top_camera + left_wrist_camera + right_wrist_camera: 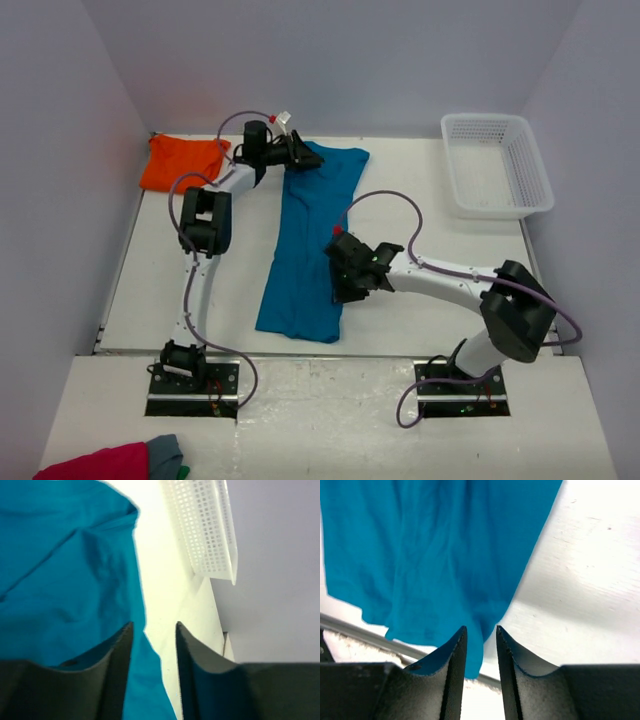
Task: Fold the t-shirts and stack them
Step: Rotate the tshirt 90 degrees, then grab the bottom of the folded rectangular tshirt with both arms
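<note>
The teal-blue t-shirt [305,240] lies as a long narrow strip from the back of the table to its front edge. My left gripper [308,156] hovers over the strip's far end, jaws open, with the shirt's right edge [65,570] showing below the gap [154,625]. My right gripper [345,288] is at the strip's near right edge, jaws open [480,628], and the cloth [430,555] lies under and beyond them. Neither gripper holds anything. The orange t-shirt [180,162] lies folded in the far left corner.
A white mesh basket [497,165] stands at the back right, also in the left wrist view [205,525]. A crimson-pink cloth [100,463] and a grey cloth [165,455] lie off the table at the front left. Walls close the table's left, back and right.
</note>
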Action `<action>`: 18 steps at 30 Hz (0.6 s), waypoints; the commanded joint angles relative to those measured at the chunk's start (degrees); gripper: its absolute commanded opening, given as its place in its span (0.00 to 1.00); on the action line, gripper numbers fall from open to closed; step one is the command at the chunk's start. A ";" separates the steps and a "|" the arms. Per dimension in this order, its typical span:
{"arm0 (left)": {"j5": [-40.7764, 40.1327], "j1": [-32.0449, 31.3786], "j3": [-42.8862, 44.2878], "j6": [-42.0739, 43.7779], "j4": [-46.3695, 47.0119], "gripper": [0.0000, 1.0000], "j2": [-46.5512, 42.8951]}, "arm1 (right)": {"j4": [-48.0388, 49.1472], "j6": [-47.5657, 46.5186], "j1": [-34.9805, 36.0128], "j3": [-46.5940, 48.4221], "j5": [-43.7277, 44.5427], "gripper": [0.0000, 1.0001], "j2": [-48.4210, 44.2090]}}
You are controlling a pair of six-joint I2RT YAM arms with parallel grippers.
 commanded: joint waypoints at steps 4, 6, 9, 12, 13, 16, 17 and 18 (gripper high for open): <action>-4.48 -1.15 -2.64 11.09 -10.65 0.47 -18.18 | -7.40 -0.88 0.49 1.51 4.38 0.33 -11.03; -11.90 -1.24 -5.36 13.65 -17.17 0.47 -24.50 | -5.66 0.00 0.49 -2.27 2.10 0.33 -13.32; -23.01 -2.73 -15.72 18.14 -26.05 0.44 -35.04 | 0.23 0.97 1.36 -9.30 -4.23 0.34 -17.80; -31.98 -6.50 -29.84 21.92 -33.08 0.44 -45.15 | 6.20 2.29 2.68 -15.63 -7.13 0.41 -23.51; -34.18 -8.77 -33.03 22.45 -34.06 0.44 -50.31 | 7.87 2.99 2.69 -17.47 -8.27 0.42 -25.18; -41.30 -11.61 -45.16 22.19 -36.26 0.44 -60.86 | 13.76 6.68 2.60 -24.50 -9.86 0.45 -31.86; -43.06 -11.61 -48.06 22.10 -36.53 0.44 -63.35 | 17.00 7.82 2.60 -27.82 -10.47 0.46 -33.44; -43.77 -11.61 -52.79 22.28 -37.84 0.45 -65.81 | 18.51 8.53 2.60 -29.34 -11.61 0.48 -35.64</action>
